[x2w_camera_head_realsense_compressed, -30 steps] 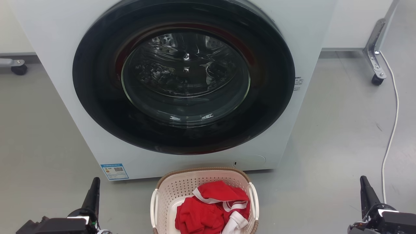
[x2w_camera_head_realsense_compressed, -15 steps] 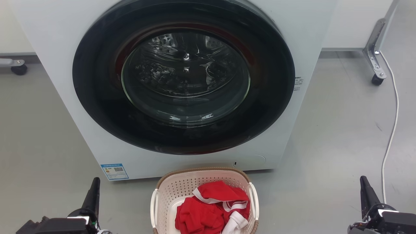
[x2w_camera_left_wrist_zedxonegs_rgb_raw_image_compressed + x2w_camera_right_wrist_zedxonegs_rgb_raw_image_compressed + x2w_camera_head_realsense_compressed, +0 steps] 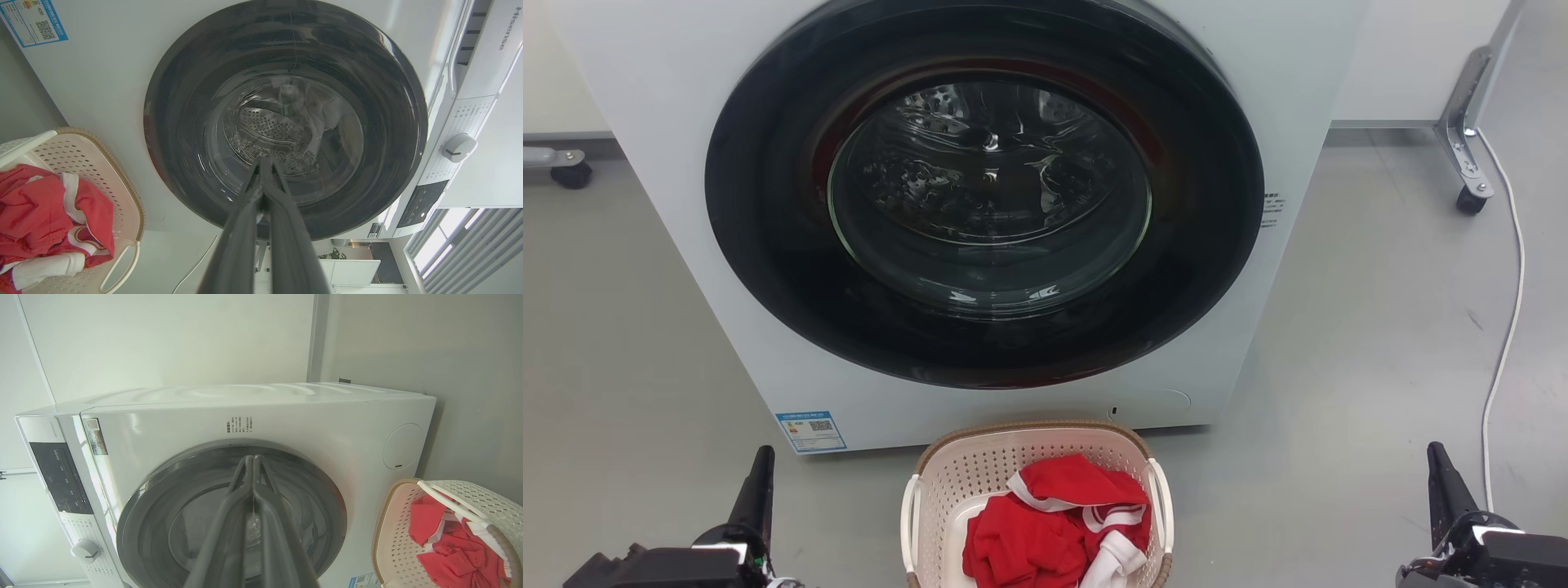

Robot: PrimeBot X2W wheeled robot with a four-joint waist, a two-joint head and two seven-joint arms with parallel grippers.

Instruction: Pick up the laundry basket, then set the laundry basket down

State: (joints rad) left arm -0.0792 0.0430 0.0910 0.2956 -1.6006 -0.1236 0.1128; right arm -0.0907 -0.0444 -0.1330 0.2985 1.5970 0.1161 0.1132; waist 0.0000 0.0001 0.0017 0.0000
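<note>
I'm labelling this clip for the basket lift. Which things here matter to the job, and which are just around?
Job: laundry basket on the floor; left hand and right hand, both shut and empty.
Just around: washing machine; red-and-white clothes in the basket; white cable; wheeled metal leg.

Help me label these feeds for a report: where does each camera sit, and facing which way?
Head: high, facing down at the washing machine and laundry basket; left gripper, right gripper at bottom corners.
Left wrist: low, facing the door along its shut fingers.
Right wrist: likewise, from the right, own shut fingers.
All share machine and basket.
</note>
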